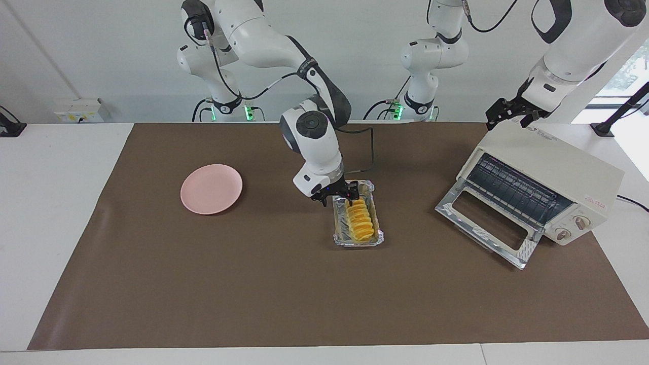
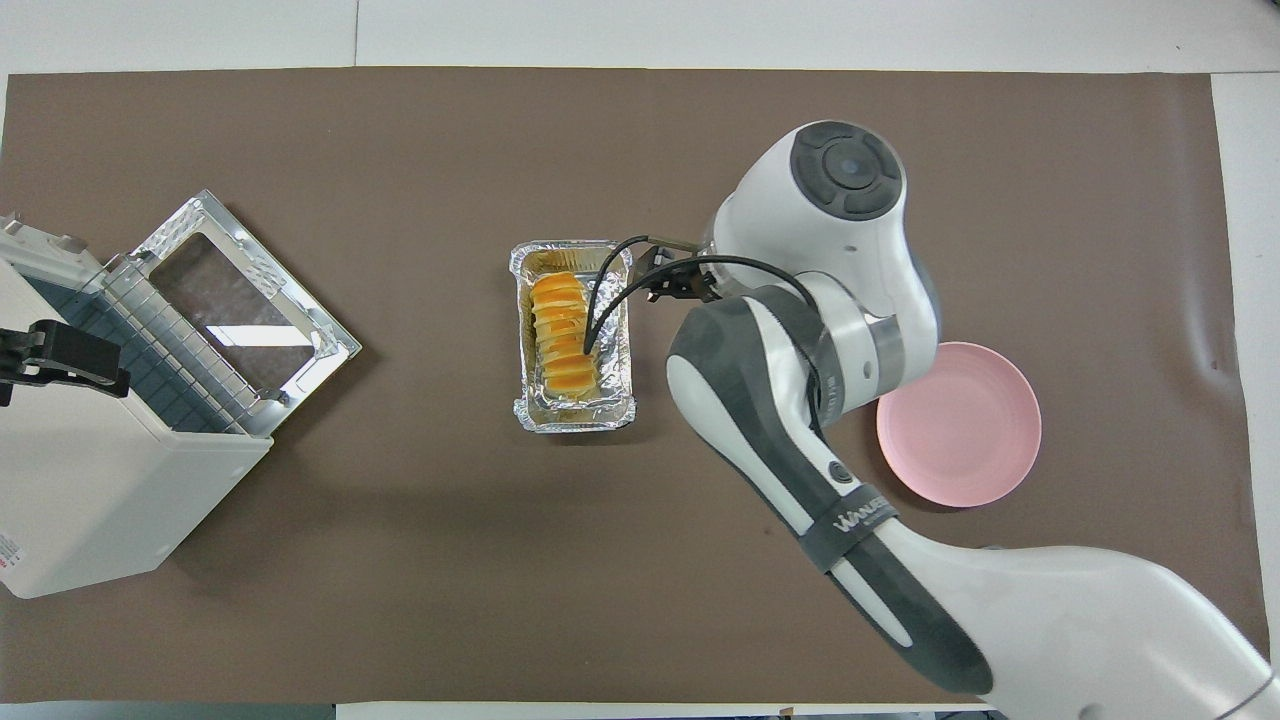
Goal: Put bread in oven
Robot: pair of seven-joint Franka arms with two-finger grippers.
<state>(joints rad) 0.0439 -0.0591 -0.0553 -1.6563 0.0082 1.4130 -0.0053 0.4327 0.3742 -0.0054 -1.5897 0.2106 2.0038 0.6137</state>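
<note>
Oven (image 1: 547,190) at the left arm's end, door dropped open, rack bare, nothing loaded yet; bread (image 1: 360,219), ridged golden loaf, lies in foil tray (image 1: 358,242) mid-table, not gripped; right gripper (image 1: 338,195) beside tray, on the plate's side, fingers apart; left gripper (image 1: 509,112) waits open above oven top

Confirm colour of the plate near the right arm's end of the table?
Pale pink, plain, no pattern. The plate shows best in the facing view; in the overhead view the arm covers part of it.
</note>
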